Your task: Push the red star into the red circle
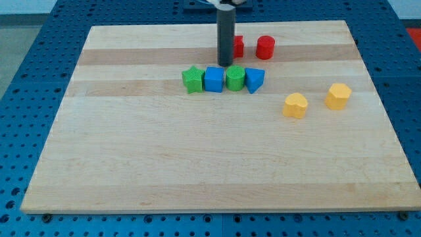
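Observation:
The red star [237, 46] sits near the view's top centre, partly hidden behind my rod. The red circle [265, 47] stands just to its right, with a small gap between them. My tip [225, 64] rests on the board just left of and slightly below the red star, right above the row of green and blue blocks. Whether the tip touches the star cannot be told.
A row lies below the tip: green star [192, 79], blue cube [214, 79], green cylinder-like block [235, 78], blue triangular block [254, 79]. A yellow heart-like block [295, 105] and a yellow hexagonal block [338, 96] sit at the view's right on the wooden board [197, 164].

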`<action>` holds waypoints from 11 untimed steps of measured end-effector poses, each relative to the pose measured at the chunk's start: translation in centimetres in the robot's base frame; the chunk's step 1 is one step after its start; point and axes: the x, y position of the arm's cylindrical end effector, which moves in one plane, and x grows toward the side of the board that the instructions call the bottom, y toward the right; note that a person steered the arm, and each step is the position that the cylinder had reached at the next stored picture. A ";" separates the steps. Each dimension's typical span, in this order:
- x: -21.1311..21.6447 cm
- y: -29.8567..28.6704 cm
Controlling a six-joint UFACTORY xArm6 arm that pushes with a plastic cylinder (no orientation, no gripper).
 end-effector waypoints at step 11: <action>1.0 12.0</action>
